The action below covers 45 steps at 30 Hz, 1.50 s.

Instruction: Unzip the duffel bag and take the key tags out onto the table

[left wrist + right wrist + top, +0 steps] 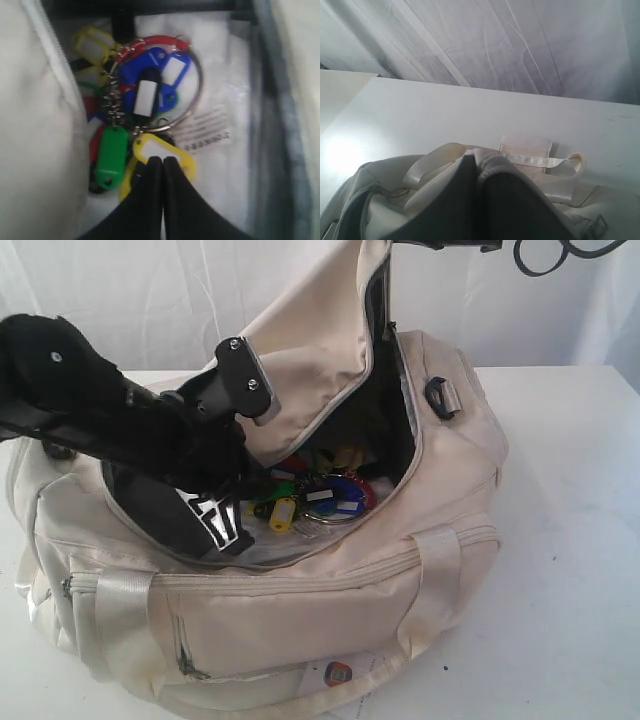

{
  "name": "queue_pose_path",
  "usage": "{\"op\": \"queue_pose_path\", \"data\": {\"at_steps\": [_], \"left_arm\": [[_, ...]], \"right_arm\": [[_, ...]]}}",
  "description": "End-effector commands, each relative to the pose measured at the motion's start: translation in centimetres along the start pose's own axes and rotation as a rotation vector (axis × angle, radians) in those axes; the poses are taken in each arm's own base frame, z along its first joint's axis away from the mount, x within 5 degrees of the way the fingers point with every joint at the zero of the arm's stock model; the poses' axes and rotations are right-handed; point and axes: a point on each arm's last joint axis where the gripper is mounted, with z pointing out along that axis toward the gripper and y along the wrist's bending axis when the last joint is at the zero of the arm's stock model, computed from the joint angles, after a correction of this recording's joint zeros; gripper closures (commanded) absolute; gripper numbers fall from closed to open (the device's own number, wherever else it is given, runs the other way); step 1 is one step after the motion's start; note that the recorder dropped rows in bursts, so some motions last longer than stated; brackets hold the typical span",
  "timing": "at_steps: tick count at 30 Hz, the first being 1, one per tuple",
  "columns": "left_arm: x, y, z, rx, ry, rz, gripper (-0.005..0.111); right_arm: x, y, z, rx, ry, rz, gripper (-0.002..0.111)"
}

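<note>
3 views share the duffel bag (300, 610) — left wrist inside, right seemingly above.

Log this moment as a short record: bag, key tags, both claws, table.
duffel bag: unzipped, top flap lifted up
key tags: bunch lying inside the bag, none out
left claw: inside the bag, shut, tips at a yellow tag; grip unclear
right claw: shut on the flap's fabric, above the bag
table: white, the bag rests on it
</note>
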Motion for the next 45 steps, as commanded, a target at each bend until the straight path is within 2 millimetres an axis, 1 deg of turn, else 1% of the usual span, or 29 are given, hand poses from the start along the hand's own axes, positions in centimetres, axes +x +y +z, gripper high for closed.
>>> {"op": "queue_pose_path", "data": {"at_steps": [1, 3, 6, 10, 14, 17, 19, 21, 22, 24, 25, 26, 27, 28, 29, 31, 33, 34, 36, 37, 38, 39, 41, 44, 45], "left_arm": [[0.8, 1.3, 2.4, -0.109, -0.007, -0.035, 0.107], [1.2, 1.8, 3.4, -0.148, 0.003, 0.018, 0.107], [1.0, 2.8, 3.5, -0.264, -0.025, 0.061, 0.107], [0.1, 5.0, 2.5, -0.513, -0.099, 0.104, 0.107], [0.0, 7.0, 1.2, -0.726, -0.095, 0.209, 0.107], [-0.2, 8.1, 0.2, -0.860, -0.100, 0.169, 0.107], [-0.3, 8.4, -0.1, -0.879, -0.091, 0.127, 0.107], [-0.2, 8.3, -0.1, -0.875, -0.071, 0.152, 0.107], [-0.3, 8.5, -0.3, -0.902, -0.064, 0.174, 0.107], [-0.4, 9.2, -1.1, -0.984, -0.063, 0.189, 0.107], [-0.4, 9.6, -1.4, -0.994, -0.064, 0.184, 0.107], [-0.2, 10.5, -1.7, -0.982, -0.061, 0.171, 0.107], [0.0, 10.8, -1.8, -0.964, -0.060, 0.161, 0.107], [0.7, 11.9, -1.8, -0.929, -0.050, 0.129, 0.107], [1.1, 12.4, -1.8, -0.921, -0.044, 0.110, 0.107], [2.3, 13.6, -1.3, -0.911, -0.028, 0.045, 0.107], [2.7, 13.8, -1.1, -0.901, -0.020, 0.034, 0.107], [2.7, 13.8, -1.1, -0.902, -0.020, 0.031, 0.107], [2.0, 13.7, -2.1, -0.937, -0.030, 0.060, 0.107], [1.3, 13.4, -3.0, -0.938, -0.059, 0.057, 0.107], [0.6, 12.9, -3.8, -0.914, -0.095, 0.013, 0.107], [-0.2, 12.1, -4.7, -0.856, -0.152, -0.069, 0.107], [-1.3, 10.4, -5.0, -0.675, -0.227, -0.134, 0.107], [-2.5, 7.2, -4.5, -0.311, -0.284, -0.067, 0.107], [-2.7, 6.3, -4.3, -0.221, -0.290, -0.037, 0.107]], "right_arm": [[-0.9, 0.4, -0.8, -0.010, -0.053, 0.007, 0.108], [-0.9, 0.4, -0.8, -0.009, -0.053, 0.005, 0.108], [-0.9, 0.5, -0.8, -0.012, -0.047, -0.002, 0.108], [-0.8, 0.5, -0.8, -0.015, -0.039, -0.004, 0.108], [-0.8, 0.5, -0.8, -0.012, -0.038, -0.012, 0.108], [-0.8, 0.4, -0.8, 0.000, -0.033, -0.041, 0.108], [-0.8, 0.4, -0.8, 0.002, -0.034, -0.050, 0.108], [-0.8, 0.3, -0.8, 0.003, -0.036, -0.050, 0.108], [-0.8, 0.3, -0.8, 0.003, -0.036, -0.050, 0.108], [-0.8, 0.4, -0.8, 0.002, -0.032, -0.062, 0.108], [-0.7, 0.3, -0.8, 0.003, -0.029, -0.065, 0.108], [-0.6, 0.4, -0.8, -0.001, -0.018, -0.068, 0.106], [-0.5, 0.4, -0.8, -0.004, -0.006, -0.071, 0.103], [-0.3, 0.3, -0.9, -0.012, 0.025, -0.079, 0.093], [-0.1, 0.2, -1.0, -0.014, 0.051, -0.090, 0.084], [0.6, -0.2, -1.1, 0.009, 0.127, -0.143, 0.052], [0.8, -0.7, -1.2, 0.057, 0.159, -0.199, 0.041], [0.8, -0.7, -1.2, 0.064, 0.158, -0.206, 0.041], [0.6, -0.8, -1.1, 0.072, 0.138, -0.206, 0.043], [0.5, -0.8, -1.1, 0.077, 0.129, -0.206, 0.044], [0.5, -0.9, -1.1, 0.080, 0.123, -0.207, 0.045], [0.4, -0.9, -1.1, 0.083, 0.117, -0.205, 0.045], [0.3, -0.9, -1.1, 0.086, 0.111, -0.206, 0.045], [0.3, -0.9, -1.1, 0.088, 0.108, -0.206, 0.045], [0.3, -0.9, -1.1, 0.088, 0.108, -0.206, 0.045]]}}
